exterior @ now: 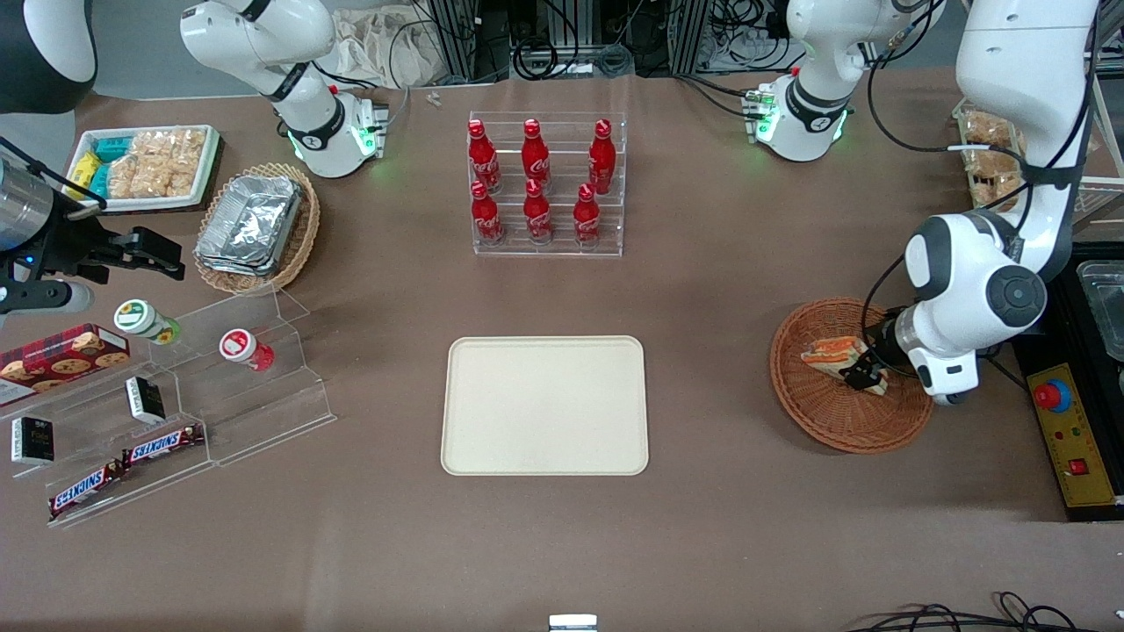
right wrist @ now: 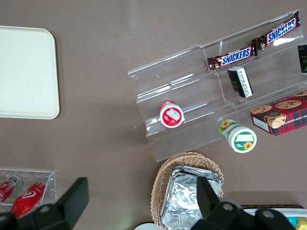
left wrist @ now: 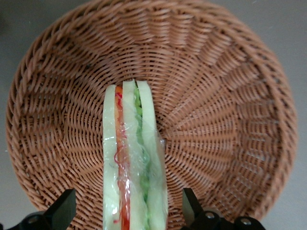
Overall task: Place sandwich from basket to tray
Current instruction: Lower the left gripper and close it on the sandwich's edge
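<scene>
Gripper above wicker basket, fingers open astride wrapped sandwich. Seemingly off-centre; could nudge wedge sideways or slip on film before tray.

Woven wicker on the basket — reddish-brown, ribbed and rough. The sandwich wears clear, glossy plastic film over soft white bread. Hard black matt plastic on the gripper, whose fingers sit spread either side of the sandwich, low over the basket. The tray looks smooth, matt cream. Table: flat brown, dull finish. Crinkled shiny foil containers in a paler wicker basket — and clear glossy acrylic on the bottle rack.
</scene>
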Controlling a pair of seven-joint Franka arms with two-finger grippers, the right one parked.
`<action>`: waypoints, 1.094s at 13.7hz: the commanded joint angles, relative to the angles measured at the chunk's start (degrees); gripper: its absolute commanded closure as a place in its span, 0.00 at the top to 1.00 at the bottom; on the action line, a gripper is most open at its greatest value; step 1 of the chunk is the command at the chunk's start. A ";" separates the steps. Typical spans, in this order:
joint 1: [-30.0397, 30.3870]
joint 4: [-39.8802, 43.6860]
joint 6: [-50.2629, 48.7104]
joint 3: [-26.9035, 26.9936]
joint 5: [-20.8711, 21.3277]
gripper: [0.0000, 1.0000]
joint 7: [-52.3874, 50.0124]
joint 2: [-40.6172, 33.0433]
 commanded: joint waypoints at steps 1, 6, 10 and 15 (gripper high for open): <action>-0.11 -0.06 0.90 -0.07 -0.30 1.00 -1.33 0.86; -0.20 0.03 3.63 -0.07 -0.30 0.92 -2.12 3.49; 0.15 0.46 2.93 -0.07 -0.21 0.31 -1.94 2.62; -0.20 7.02 -8.80 -0.42 -0.13 0.20 -0.45 -2.91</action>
